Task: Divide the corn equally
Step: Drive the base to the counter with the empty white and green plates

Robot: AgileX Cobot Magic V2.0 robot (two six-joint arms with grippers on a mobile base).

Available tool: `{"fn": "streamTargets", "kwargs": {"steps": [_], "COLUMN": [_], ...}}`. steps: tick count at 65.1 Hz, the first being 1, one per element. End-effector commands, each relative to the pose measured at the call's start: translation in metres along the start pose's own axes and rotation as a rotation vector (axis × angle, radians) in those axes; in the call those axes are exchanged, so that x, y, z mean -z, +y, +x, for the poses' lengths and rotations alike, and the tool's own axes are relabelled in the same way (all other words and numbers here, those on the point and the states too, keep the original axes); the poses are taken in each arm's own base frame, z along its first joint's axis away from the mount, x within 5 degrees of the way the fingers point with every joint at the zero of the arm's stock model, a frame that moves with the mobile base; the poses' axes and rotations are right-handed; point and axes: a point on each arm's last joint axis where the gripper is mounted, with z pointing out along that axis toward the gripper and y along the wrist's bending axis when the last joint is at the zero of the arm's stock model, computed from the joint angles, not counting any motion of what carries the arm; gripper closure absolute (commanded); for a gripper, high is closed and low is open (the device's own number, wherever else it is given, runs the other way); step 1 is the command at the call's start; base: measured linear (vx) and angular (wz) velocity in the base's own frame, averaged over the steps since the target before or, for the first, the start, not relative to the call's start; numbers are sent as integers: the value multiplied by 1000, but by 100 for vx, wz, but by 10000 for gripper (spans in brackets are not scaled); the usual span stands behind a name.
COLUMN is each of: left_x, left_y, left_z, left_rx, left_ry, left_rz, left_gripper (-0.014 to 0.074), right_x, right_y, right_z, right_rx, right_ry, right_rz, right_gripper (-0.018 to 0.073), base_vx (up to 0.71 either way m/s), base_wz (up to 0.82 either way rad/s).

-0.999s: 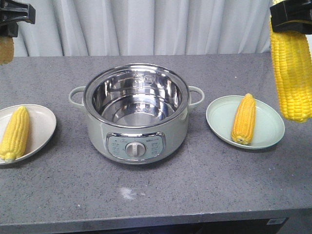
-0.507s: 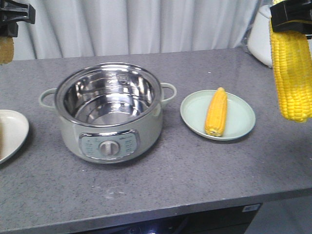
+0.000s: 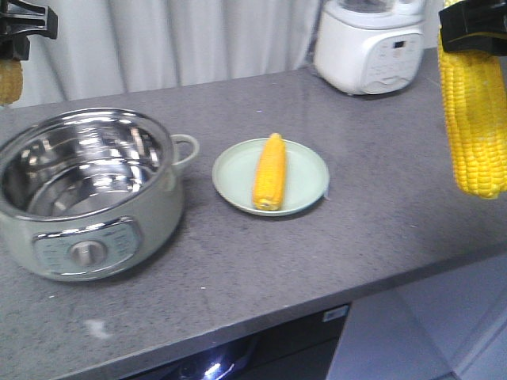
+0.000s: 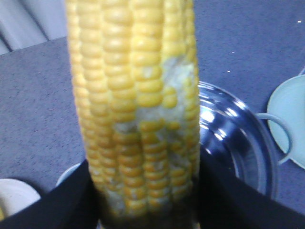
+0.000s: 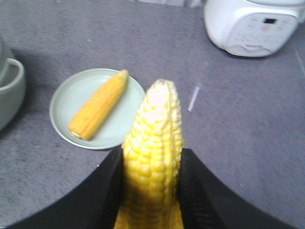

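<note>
Each gripper holds one corn cob above the grey counter. In the front view my left gripper (image 3: 20, 32) at the top left is shut on a corn cob (image 3: 9, 79) that is cut off by the frame edge. The left wrist view is filled by that cob (image 4: 138, 105), clamped between the black jaws (image 4: 145, 200). My right gripper (image 3: 474, 32) at the top right is shut on a long hanging cob (image 3: 475, 119), seen tip-up between its jaws (image 5: 152, 186). A third cob (image 3: 269, 170) lies on the pale green plate (image 3: 309, 170).
A steel electric pot (image 3: 79, 198) with an open top stands at the left, its handle next to the green plate. A white appliance (image 3: 368, 47) sits at the back right. The counter's front edge (image 3: 317, 301) runs diagonally. A cream plate's edge (image 4: 14, 195) shows at the lower left of the left wrist view.
The whole scene has slid left in the front view: the cream plate with its cob left the frame and the white appliance came in. Both grippers keep their cobs.
</note>
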Motion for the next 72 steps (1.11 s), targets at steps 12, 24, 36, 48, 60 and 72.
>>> {"fn": "streamTargets", "kwargs": {"steps": [12,24,36,48,60,72], "left_x": [22,22,22,22,22,22], "left_y": [7,7,7,7,7,7], "left_z": [-9,-9,-9,-9,-9,-9], "left_rx": [18,18,18,18,18,18], "left_ry": [-117,-117,-117,-117,-117,-117], "left_rz": [11,11,11,11,11,11], "left_gripper": [534,534,534,534,534,534], "right_x": [19,19,19,19,19,19], "right_y": [-3,-3,-3,-3,-3,-3], "right_z": [-8,-8,-8,-8,-8,-8], "right_rx": [-3,-3,-3,-3,-3,-3], "right_ry": [-114,-114,-114,-114,-114,-114], "right_rz": [25,25,25,25,25,25], "right_gripper": [458,458,458,458,458,458], "base_vx": [-1,-1,-1,0,2,3], "base_wz": [-43,-41,-38,-34,-32,-33]}}
